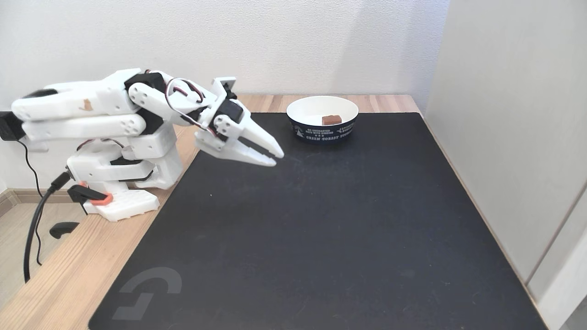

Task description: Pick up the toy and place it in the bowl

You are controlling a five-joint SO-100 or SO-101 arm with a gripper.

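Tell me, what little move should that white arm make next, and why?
Probably none beyond settling back to rest: the toy already lies inside the bowl, and the gripper hangs shut, holding nothing, over the black mat, apart from the bowl.

The toy [331, 119] lies in the bowl [322, 133], right of the claw [277, 158].

- A light wooden tabletop [59, 279] is carrying everything, its bare grain showing along the left side and as a strip at the far edge.
- A large black mat [321, 220] is lying flat on it, covering most of the surface, with a grey logo showing at its near left corner.
- The bowl [322, 130] is sitting on the mat's far edge.
- The white arm's base [126, 204] is standing on the bare wood just left of the mat.
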